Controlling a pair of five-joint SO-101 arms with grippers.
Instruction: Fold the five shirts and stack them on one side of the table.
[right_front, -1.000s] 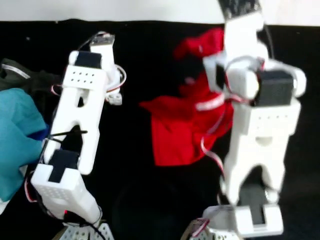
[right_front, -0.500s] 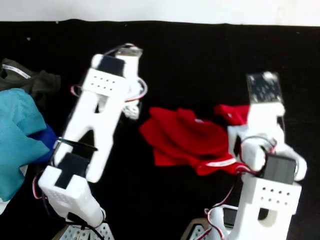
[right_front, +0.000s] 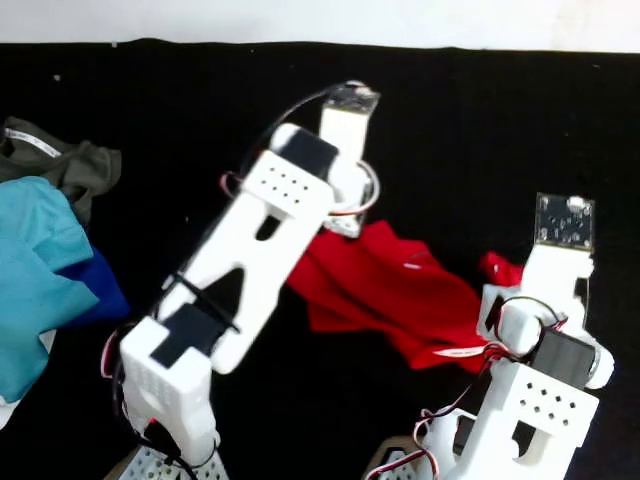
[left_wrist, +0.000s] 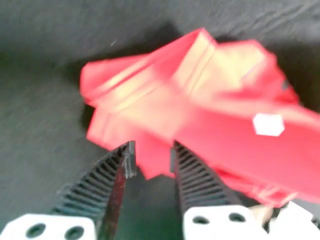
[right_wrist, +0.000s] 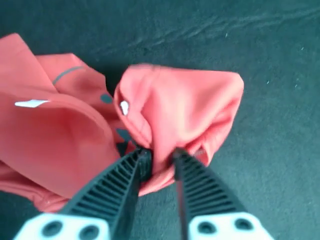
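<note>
At nine o'clock on the desk, a teal shirt, an olive shirt and a blue shirt lie heaped together. My left end effector stands narrowly parted astride the eleven o'clock edge of the red shirt. My right end effector is opening around a bunched fold at its three o'clock end.

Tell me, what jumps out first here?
A red shirt lies crumpled in the middle of the black table. The right arm's fingers are opening around one fold of it, while the left arm's fingers are open at its opposite edge. A pile of shirts sits at the left edge.
</note>
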